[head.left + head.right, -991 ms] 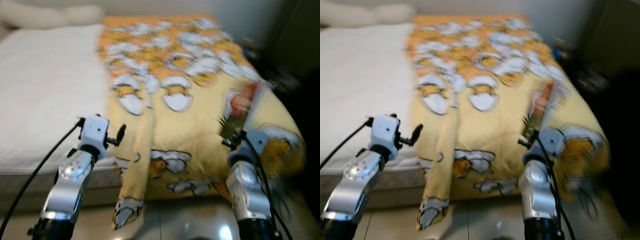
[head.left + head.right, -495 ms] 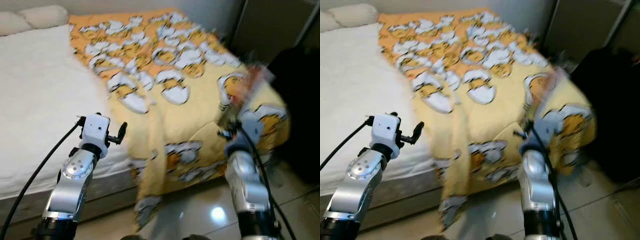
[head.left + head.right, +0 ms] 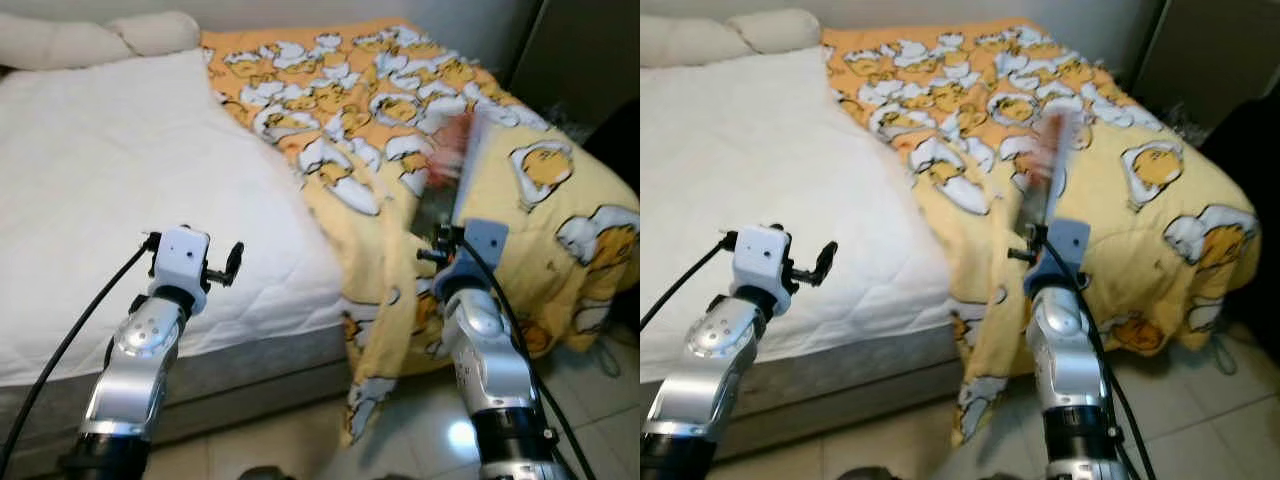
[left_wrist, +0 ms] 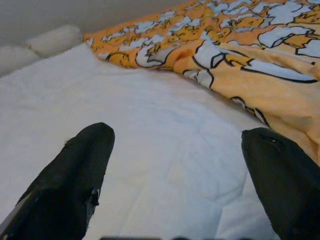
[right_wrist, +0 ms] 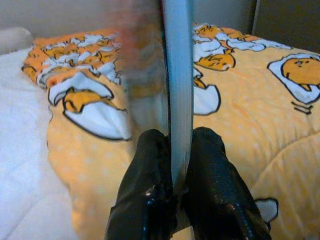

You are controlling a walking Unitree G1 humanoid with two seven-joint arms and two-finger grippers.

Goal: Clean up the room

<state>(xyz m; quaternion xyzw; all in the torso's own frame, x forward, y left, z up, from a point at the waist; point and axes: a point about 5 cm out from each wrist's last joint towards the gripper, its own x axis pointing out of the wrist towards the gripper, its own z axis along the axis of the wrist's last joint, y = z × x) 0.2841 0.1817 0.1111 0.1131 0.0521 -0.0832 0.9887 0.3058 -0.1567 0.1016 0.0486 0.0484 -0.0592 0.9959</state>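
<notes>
The thing pinched between the right gripper's (image 5: 172, 150) closed black fingers is a thin, flat, pale-edged packet (image 5: 177, 85) with reddish blurred print; what it is cannot be made out. It stands upright from the fingertips, above the quilted yellow egg-pattern blanket (image 3: 520, 190). The left gripper (image 4: 175, 165), fingers spread wide and empty, hovers over the white stitched mattress (image 3: 120, 170) beside that blanket.

**A bedroom in a home**

The place was a bedroom. A bed (image 3: 120, 180) with a white quilted mattress cover carried pale pillows (image 3: 90, 40) at its head and a yellow-orange cartoon-print blanket (image 3: 480, 160) draped over its far side, above a glossy tiled floor (image 3: 400, 440).
</notes>
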